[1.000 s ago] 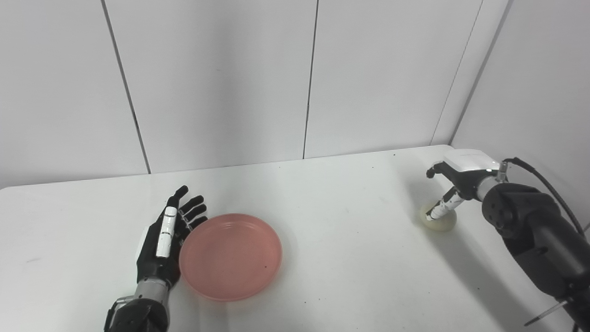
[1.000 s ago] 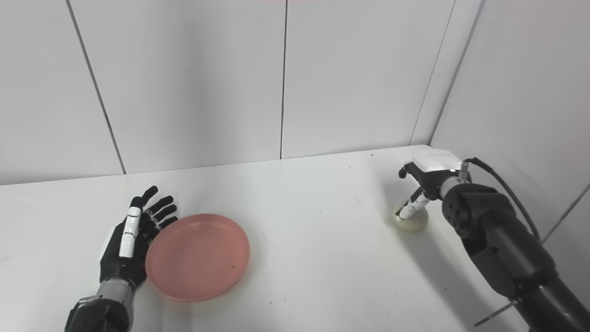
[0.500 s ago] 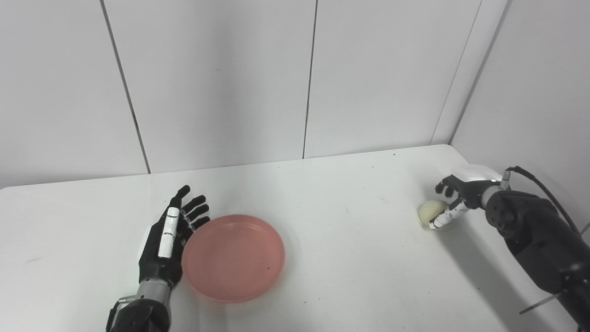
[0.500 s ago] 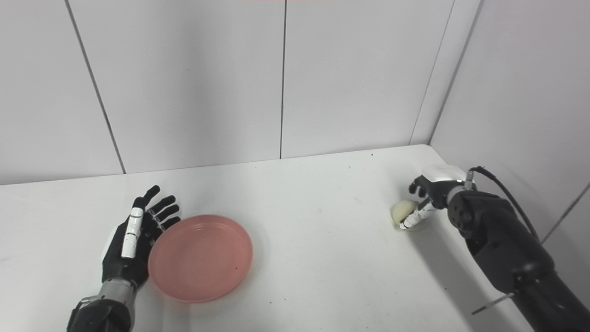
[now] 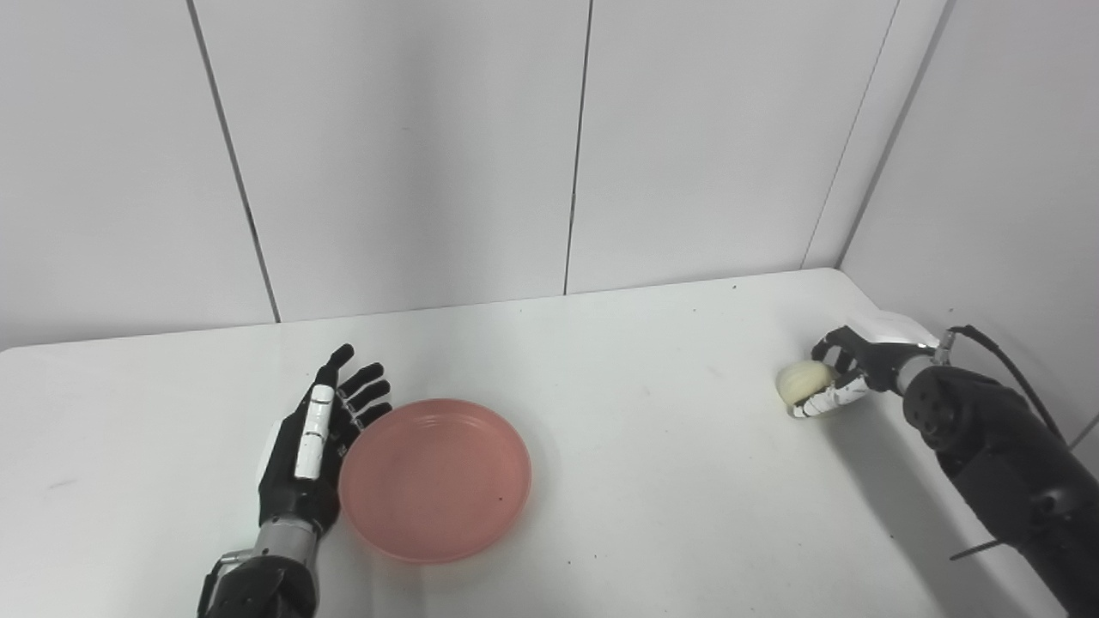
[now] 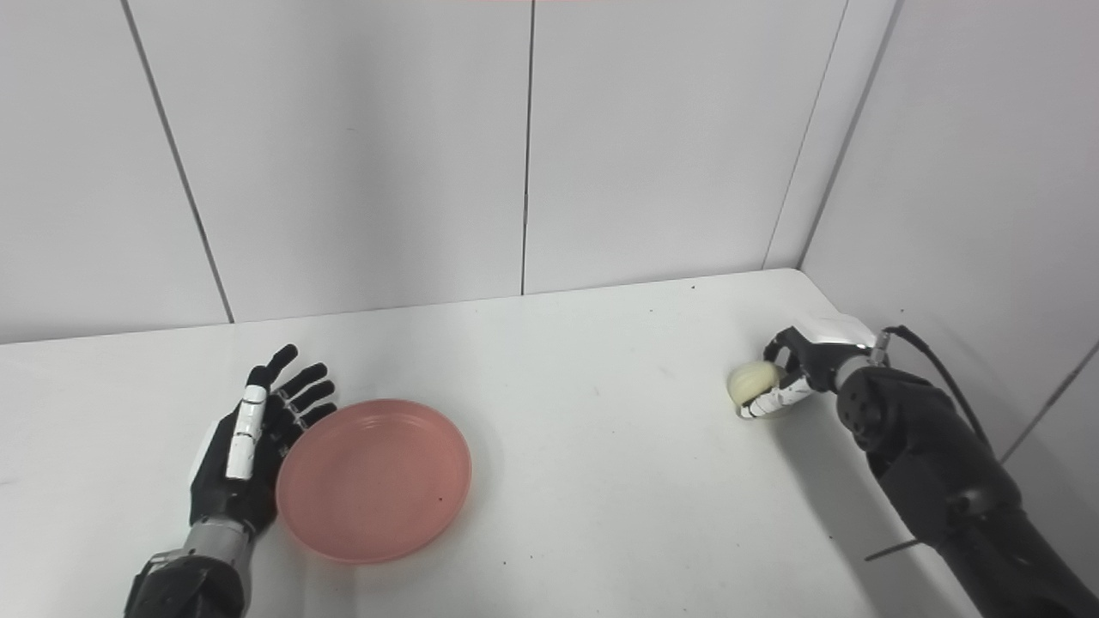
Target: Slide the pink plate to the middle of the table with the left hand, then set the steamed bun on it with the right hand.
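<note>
The pink plate (image 5: 435, 478) lies flat on the white table (image 5: 635, 446), left of the middle. My left hand (image 5: 313, 442) is open, fingers straight, its palm edge against the plate's left rim. The pale steamed bun (image 5: 803, 380) is at the far right of the table, in my right hand (image 5: 846, 378). The fingers curl around the bun from the right and below; whether it is off the table I cannot tell. The bun (image 6: 751, 381) and right hand (image 6: 798, 369) show the same in the right eye view.
White wall panels stand behind the table and along its right side, close to the right arm (image 5: 996, 446). The table's right edge runs just past the right hand.
My right hand has dropped from above the bun, turned, and closed its fingers around it. The plate and left hand shifted slightly right, then stayed still.
</note>
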Available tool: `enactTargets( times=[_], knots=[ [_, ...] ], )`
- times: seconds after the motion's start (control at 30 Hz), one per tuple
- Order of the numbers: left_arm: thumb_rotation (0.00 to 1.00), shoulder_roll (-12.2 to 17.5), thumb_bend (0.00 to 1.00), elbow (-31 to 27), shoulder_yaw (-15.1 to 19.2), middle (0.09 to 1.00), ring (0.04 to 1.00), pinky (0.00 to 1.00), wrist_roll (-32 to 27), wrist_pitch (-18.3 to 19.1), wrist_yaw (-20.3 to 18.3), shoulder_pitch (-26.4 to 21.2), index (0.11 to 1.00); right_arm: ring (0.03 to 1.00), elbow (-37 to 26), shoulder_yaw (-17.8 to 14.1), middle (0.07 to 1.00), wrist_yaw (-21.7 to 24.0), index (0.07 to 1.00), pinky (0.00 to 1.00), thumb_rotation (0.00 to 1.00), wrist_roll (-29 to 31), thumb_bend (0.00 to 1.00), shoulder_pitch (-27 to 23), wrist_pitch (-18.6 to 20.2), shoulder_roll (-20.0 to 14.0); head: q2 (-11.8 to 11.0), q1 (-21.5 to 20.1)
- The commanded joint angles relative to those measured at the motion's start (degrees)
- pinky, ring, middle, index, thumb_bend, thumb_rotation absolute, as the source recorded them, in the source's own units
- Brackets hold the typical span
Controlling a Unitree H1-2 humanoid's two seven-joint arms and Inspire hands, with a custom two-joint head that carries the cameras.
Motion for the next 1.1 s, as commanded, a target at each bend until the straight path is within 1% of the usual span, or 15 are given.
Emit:
enactTargets(
  times=[0.0, 0.1, 0.23, 0.3, 0.33, 0.43, 0.47, 0.5, 0.53, 0.6, 0.77, 0.83, 0.9, 0.97, 1.07],
  knots=[
    [0.82, 0.3, 0.63, 0.0, -0.2, 0.784, 0.782, 0.74, 0.4, 1.9, 0.2, 0.2, 0.875, 0.564, 0.8, -0.2, 0.636, -2.1, 0.709, 0.51, 0.46, 0.8, 1.0, -1.0, -2.4, -0.7, 0.1, 0.1],
    [0.81, 0.1, 0.62, -0.5, -0.3, 0.786, 0.784, 0.74, 0.4, 2.2, 0.3, 0.3, 0.875, 0.533, 2.5, -0.1, 0.607, -4.7, 0.671, 0.48, 0.45, 1.9, 1.0, -0.7, -4.7, 0.0, 0.1, 0.1],
    [0.81, 0.1, 0.62, -0.3, -0.2, 0.79, 0.784, 0.73, 0.2, 2.3, 0.2, 0.3, 0.875, 0.528, 3.1, -0.3, 0.595, -6.0, 0.643, 0.48, 0.42, 3.9, 1.0, -0.3, -6.5, 0.4, 0.2, 0.2],
    [0.8, 0.1, 0.63, 0.2, -0.1, 0.787, 0.781, 0.73, 0.2, 2.0, 0.2, 0.2, 0.868, 0.472, 3.3, -0.3, 0.54, -6.3, 0.623, 0.43, 0.4, 4.7, 0.97, -0.1, -7.1, 0.4, 0.2, 0.2],
    [0.8, 0.1, 0.63, 0.1, -0.1, 0.786, 0.78, 0.73, 0.2, 2.0, 0.2, 0.2, 0.866, 0.463, 3.3, -0.1, 0.532, -6.4, 0.619, 0.43, 0.4, 4.9, 0.96, -0.1, -7.3, 0.4, 0.2, 0.2],
    [0.8, 0.2, 0.62, -0.7, -0.3, 0.784, 0.776, 0.73, 0.2, 2.6, 0.1, 0.4, 0.865, 0.418, 3.3, 0.3, 0.489, -7.6, 0.582, 0.37, 0.33, 4.9, 0.92, 0.2, -7.6, 0.5, 0.2, 0.2],
    [0.81, 0.2, 0.62, -0.9, -0.3, 0.786, 0.777, 0.73, 0.3, 2.7, 0.1, 0.5, 0.869, 0.394, 3.3, 0.5, 0.457, -8.0, 0.553, 0.34, 0.17, 4.7, 0.73, 0.3, -7.6, 0.5, 0.2, 0.2],
    [0.81, 0.3, 0.62, -0.9, -0.4, 0.787, 0.778, 0.73, 0.4, 2.7, 0.0, 0.5, 0.871, 0.381, 2.9, 0.4, 0.441, -8.3, 0.538, 0.33, 0.09, 4.6, 0.63, 0.4, -7.1, 0.6, 0.2, 0.2],
    [0.82, 0.3, 0.61, -0.8, -0.5, 0.791, 0.782, 0.74, 0.5, 2.6, 0.0, 0.5, 0.879, 0.354, 2.4, 0.4, 0.429, -8.6, 0.528, 0.29, 0.04, 4.6, 0.57, 0.6, -6.8, 0.6, 0.2, 0.2],
    [0.82, 0.3, 0.62, -0.6, -0.5, 0.788, 0.779, 0.73, 0.4, 2.7, 0.1, 0.5, 0.879, 0.301, 1.3, 0.5, 0.411, -8.8, 0.523, 0.24, 0.01, 4.7, 0.53, 1.0, -6.5, 0.4, 0.2, 0.2],
    [0.81, 0.3, 0.62, -0.7, -0.5, 0.787, 0.776, 0.74, 0.2, 3.2, 0.0, 0.5, 0.871, 0.289, -1.3, 0.2, 0.399, -9.7, 0.514, 0.21, 0.0, 4.5, 0.52, 1.5, -7.2, -0.3, 0.3, 0.2],
    [0.81, 0.3, 0.61, -1.0, -0.7, 0.787, 0.776, 0.73, 0.6, 3.4, 0.1, 0.5, 0.875, 0.347, -2.9, -0.5, 0.426, -9.6, 0.507, 0.26, 0.0, 5.2, 0.53, 1.6, -7.4, -0.5, 0.3, 0.3],
    [0.82, 0.3, 0.6, -1.2, -0.9, 0.786, 0.774, 0.73, 0.9, 3.7, 0.4, 0.5, 0.882, 0.307, -4.1, -1.0, 0.429, -9.7, 0.515, 0.23, 0.0, 5.8, 0.53, 1.7, -8.0, -0.8, 0.3, 0.4],
    [0.82, 0.1, 0.6, -1.3, -1.0, 0.782, 0.77, 0.72, 1.1, 3.9, 0.6, 0.6, 0.882, 0.308, -6.7, -1.3, 0.448, -9.7, 0.509, 0.23, 0.0, 5.6, 0.53, 1.6, -8.3, -1.3, 0.4, 0.7],
    [0.81, -0.3, 0.62, -0.7, -0.9, 0.774, 0.765, 0.72, 1.4, 3.8, 0.9, 0.4, 0.875, 0.299, -11.7, -2.7, 0.465, -8.4, 0.505, 0.22, 0.0, 7.1, 0.53, 1.0, -8.1, -1.3, 0.5, 1.9]
  ],
)
